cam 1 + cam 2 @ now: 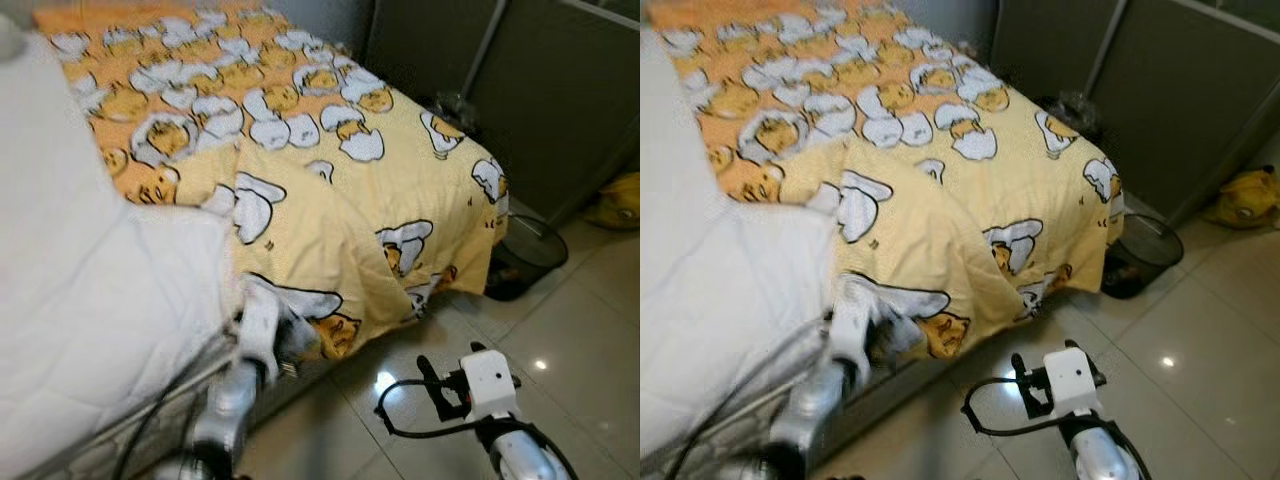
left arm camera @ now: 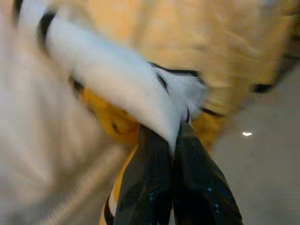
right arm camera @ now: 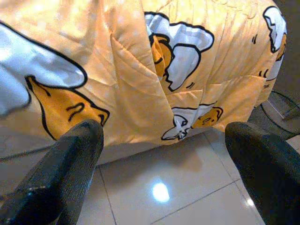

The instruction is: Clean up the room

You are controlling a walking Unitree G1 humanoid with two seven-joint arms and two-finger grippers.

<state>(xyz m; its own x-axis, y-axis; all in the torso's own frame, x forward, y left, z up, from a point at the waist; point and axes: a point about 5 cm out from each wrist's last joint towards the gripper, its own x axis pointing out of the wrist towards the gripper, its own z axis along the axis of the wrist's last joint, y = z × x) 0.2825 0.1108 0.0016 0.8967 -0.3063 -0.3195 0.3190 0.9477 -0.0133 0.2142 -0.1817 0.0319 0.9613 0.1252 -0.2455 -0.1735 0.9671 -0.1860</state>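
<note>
Yellow quilt [image 1: 330,190] lengthwise along bed, hem clamped by left gripper [image 2: 174,136], right gripper [image 3: 164,159] spread apart.

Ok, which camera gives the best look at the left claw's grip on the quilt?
The left wrist view: the left claw is shut on the yellow quilt edge, close up though blurred. The eye views show that arm from behind, at the quilt's hanging edge.

Black mesh wastebasket [image 1: 528,255] on glossy tile floor [image 1: 590,340]; perhaps a yellow bag [image 1: 618,200].

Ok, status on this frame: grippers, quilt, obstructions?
Left gripper shut on yellow quilt edge. Right gripper open, above floor tiles. Black wastebasket at bed corner.
</note>
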